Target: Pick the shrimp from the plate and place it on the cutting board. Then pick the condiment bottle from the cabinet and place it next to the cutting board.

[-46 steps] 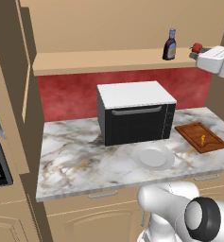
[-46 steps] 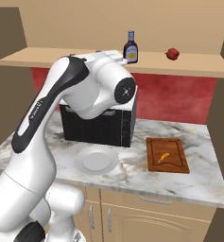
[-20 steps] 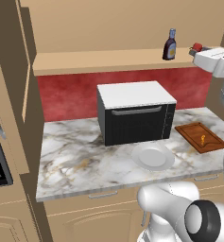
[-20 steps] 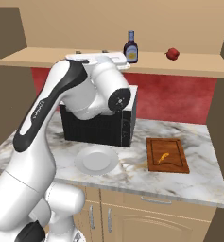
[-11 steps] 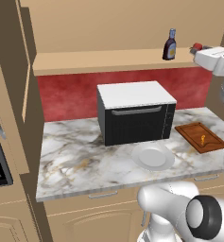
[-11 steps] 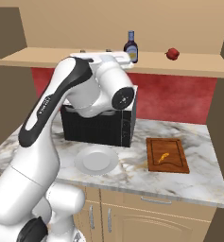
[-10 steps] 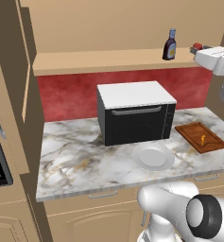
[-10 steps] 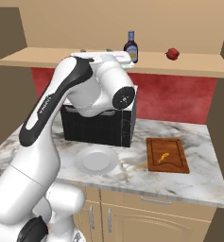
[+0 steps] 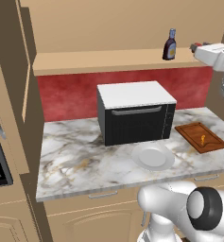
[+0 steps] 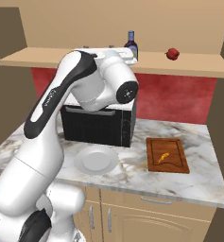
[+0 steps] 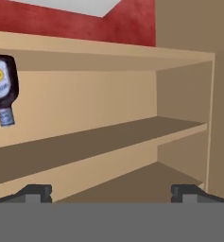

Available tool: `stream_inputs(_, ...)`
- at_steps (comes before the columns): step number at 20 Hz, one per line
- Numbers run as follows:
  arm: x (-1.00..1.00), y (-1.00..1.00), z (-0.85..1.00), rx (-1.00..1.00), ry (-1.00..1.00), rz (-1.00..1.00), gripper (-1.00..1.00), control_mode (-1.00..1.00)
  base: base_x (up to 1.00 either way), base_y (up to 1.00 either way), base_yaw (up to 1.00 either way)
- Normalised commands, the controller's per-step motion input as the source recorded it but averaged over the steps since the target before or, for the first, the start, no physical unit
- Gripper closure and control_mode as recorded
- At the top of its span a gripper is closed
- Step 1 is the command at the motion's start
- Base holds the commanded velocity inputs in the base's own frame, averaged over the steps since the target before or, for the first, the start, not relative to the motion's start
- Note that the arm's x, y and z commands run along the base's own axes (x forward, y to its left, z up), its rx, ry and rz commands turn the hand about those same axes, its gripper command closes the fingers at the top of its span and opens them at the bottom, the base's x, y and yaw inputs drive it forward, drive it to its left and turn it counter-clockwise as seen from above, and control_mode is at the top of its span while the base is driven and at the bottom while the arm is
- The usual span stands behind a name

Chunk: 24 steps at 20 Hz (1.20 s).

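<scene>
Standing near the counter's front edge, the white plate [image 9: 153,156] lies bare before the black oven [image 9: 134,113]. Toward the right edge, the shrimp [image 9: 203,139] rests on the cutting board [image 9: 199,137]. Up on the cabinet [image 9: 108,62] shelf, the condiment bottle [image 9: 169,45] stands upright, a red fruit [image 10: 172,53] farther right. The fingers [image 11: 111,191] are spread wide, holding nothing, level with the shelf.
</scene>
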Motion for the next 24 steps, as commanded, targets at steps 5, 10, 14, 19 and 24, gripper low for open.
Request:
stream_inputs(5,0.11,0.0,0.0,0.0,-0.05,0.0,-1.0,-1.0,0.0,0.0,0.0)
stream_inputs(10,0.14,0.0,0.0,0.0,-0.1,0.0,-1.0,-1.0,0.0,0.0,0.0)
stream_inputs(14,0.11,0.0,0.0,0.0,-0.11,0.0,-1.0,-1.0,0.0,0.0,0.0)
stream_inputs(19,0.12,0.0,0.0,0.0,-0.03,0.0,-1.0,-1.0,0.0,0.0,0.0)
stream_inputs(24,0.19,0.0,0.0,0.0,0.0,0.0,-1.0,-1.0,0.0,0.0,0.0)
